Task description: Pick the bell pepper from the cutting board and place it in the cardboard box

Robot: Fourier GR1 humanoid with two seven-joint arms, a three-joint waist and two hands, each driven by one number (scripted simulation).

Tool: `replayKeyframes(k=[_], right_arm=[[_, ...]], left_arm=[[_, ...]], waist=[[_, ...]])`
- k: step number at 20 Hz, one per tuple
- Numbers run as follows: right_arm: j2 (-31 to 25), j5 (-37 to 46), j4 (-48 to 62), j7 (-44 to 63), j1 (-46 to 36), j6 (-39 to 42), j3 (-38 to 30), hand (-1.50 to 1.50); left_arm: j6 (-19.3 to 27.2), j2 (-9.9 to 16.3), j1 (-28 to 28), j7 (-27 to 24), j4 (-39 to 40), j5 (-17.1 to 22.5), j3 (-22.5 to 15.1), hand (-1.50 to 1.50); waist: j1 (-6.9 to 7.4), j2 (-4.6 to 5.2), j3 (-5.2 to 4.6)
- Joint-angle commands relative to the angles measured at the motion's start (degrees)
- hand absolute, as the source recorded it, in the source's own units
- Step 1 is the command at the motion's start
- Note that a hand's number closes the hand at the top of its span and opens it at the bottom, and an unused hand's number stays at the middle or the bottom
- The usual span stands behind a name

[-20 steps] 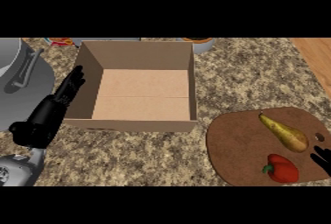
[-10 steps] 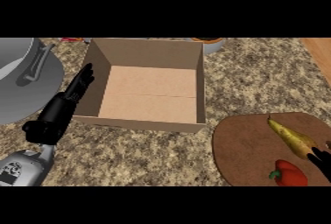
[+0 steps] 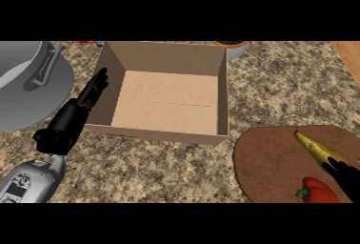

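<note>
Speckled granite counter, cardboard box, cutting board, grey pot

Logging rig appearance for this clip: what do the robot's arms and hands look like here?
The left hand is matte black with slim segmented fingers, on a glossy light grey forearm that bears small dark markings. Of the right hand only black fingers show at the picture's edge. No cables are visible.

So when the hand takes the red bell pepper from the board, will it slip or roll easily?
The bell pepper looks rounded and glossy, so it may slide a little under the right hand. It lies on the flat cutting board, so a push would probably roll it. It should be stiff and light for its size, being likely hollow.
</note>
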Motion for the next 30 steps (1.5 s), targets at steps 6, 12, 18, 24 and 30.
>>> replayKeyframes(k=[6, 12, 18, 24, 30], right_arm=[[3.6, 0.6, 5.9, -1.2, -7.4, 2.9, -0.1, -1.5], [6.5, 5.0, 9.0, -1.0, -7.0, 3.8, 3.3, -1.5], [8.7, 7.0, 12.0, -1.0, -9.0, 5.5, 4.5, -1.5], [12.0, 10.5, 17.2, -1.1, -11.9, 6.4, 7.0, -1.5], [11.6, 11.8, 19.6, -2.1, -12.3, 5.9, 4.2, -1.5]], left_arm=[[-1.4, -7.7, -1.0, 1.6, 5.7, -1.2, -4.4, 0.0], [-3.1, -6.5, 2.2, 2.2, 1.8, -1.3, -2.5, 0.0], [-3.8, -8.0, -0.3, 1.5, 5.3, -2.9, -1.4, 0.0], [-4.5, -8.5, 1.2, 2.3, 4.2, -4.0, -0.9, 0.0], [-4.5, -10.2, -1.5, 2.6, 5.8, -5.5, 0.2, 0.0]], waist=[[-0.74, 1.08, -0.67], [-0.38, 0.77, -0.66], [-1.03, 0.88, -0.66], [-0.38, 0.87, -0.64], [-1.1, 0.88, -0.65]])
